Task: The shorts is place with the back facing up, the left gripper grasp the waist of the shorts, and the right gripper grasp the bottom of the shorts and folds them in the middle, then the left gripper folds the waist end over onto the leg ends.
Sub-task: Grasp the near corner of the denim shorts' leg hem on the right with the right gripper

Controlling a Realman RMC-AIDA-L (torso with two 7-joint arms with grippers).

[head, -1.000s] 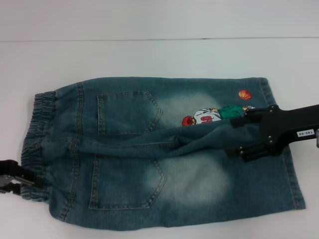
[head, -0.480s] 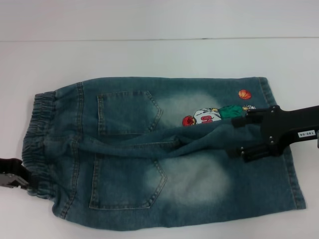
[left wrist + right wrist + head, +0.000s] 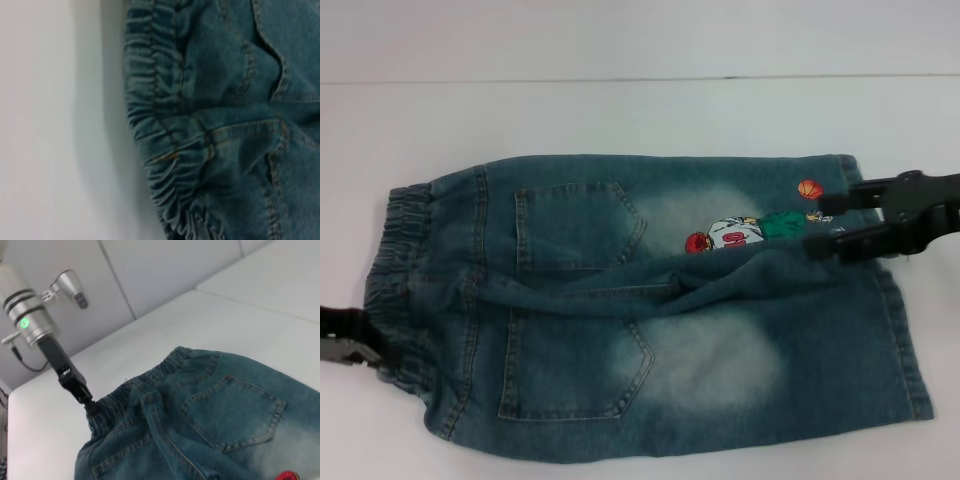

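Left hand meets the shorts' waistband; its grip cannot be told. Right hand, fingers apart, hovers over the hem. Judged risk: it closes on one layer, skewing the fold.

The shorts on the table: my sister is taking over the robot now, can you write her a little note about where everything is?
Left gripper: at the waistband's near corner, grip hidden.
Right gripper: open, over the far leg's hem beside the cartoon patch, holding nothing.
Shorts: spread on the white table, back pockets up, waistband toward the robot's left, leg ends toward its right.
Done: shorts laid out, not flat, a ridge of denim runs along the middle.
Left: grasp waist and hem, fold in the middle, then bring the waist end over onto the leg ends.
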